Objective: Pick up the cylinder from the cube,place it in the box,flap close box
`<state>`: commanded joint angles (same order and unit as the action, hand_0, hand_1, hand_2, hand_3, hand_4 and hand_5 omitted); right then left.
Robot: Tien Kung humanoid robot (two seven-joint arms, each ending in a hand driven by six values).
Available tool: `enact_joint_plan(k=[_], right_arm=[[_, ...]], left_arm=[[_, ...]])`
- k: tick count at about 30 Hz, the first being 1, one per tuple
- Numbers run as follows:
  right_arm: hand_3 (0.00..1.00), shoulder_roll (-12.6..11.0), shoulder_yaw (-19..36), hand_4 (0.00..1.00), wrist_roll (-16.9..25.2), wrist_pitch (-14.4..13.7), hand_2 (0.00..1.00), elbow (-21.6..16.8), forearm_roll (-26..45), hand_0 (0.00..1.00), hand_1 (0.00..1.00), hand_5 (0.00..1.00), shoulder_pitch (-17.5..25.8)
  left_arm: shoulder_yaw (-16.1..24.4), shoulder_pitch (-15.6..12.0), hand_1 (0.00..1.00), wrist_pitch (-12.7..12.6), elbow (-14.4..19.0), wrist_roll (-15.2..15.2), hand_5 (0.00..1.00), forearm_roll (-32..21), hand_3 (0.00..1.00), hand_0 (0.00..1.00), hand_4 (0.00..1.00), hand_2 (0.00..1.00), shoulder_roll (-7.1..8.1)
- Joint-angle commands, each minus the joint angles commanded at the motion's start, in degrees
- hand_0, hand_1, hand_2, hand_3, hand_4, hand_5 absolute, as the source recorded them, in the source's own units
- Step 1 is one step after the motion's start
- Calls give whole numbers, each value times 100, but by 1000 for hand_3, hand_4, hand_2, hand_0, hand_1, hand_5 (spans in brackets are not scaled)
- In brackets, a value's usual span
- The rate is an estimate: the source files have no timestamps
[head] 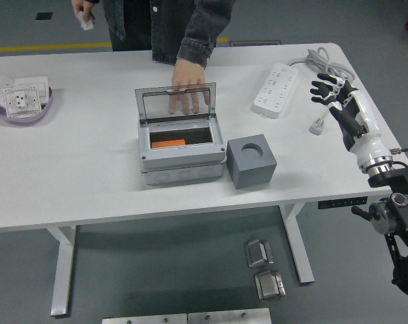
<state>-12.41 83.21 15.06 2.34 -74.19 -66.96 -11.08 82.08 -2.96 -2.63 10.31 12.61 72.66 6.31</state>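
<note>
The white counter [89, 175] held a gray box [181, 154] in the middle, its clear lid [175, 102] up. A person's hand [188, 91] pressed behind the lid at 12 o'clock. An orange thing [167, 143], maybe the cylinder, lay inside. The cube [251, 160] sat at 3 o'clock. The right hand [333, 94] hovered with its fingers [319, 86] loosely released, empty.
</note>
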Motion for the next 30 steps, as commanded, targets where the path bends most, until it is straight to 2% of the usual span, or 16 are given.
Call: enact_joint_plan(k=[1, 9, 21, 27, 30], right_arm=[[756, 2, 2, 794, 0, 0, 745, 4, -2, 756, 737, 504, 1], [760, 26, 3, 800, -15, -5, 744, 11, -67, 757, 738, 517, 23], [760, 134, -152, 801, -69, -180, 744, 96, -399, 758, 739, 531, -39], [760, 17, -602, 794, -196, -273, 744, 328, -902, 758, 739, 520, -558], [760, -98, -937, 794, -273, -260, 744, 661, -1127, 758, 739, 520, -959]], left_arm=[[-2, 1, 682, 0, 0, -1, 467, -2, 881, 712, 805, 711, -1], [0, 0, 682, 4, 0, -3, 465, 6, 881, 712, 804, 710, -2], [-8, -5, 682, 6, 0, 0, 462, 0, 881, 712, 803, 711, -3], [8, -7, 682, 8, 0, 18, 460, 30, 881, 712, 802, 711, 11], [8, 7, 682, 8, 0, 18, 460, 42, 881, 712, 802, 711, 31]])
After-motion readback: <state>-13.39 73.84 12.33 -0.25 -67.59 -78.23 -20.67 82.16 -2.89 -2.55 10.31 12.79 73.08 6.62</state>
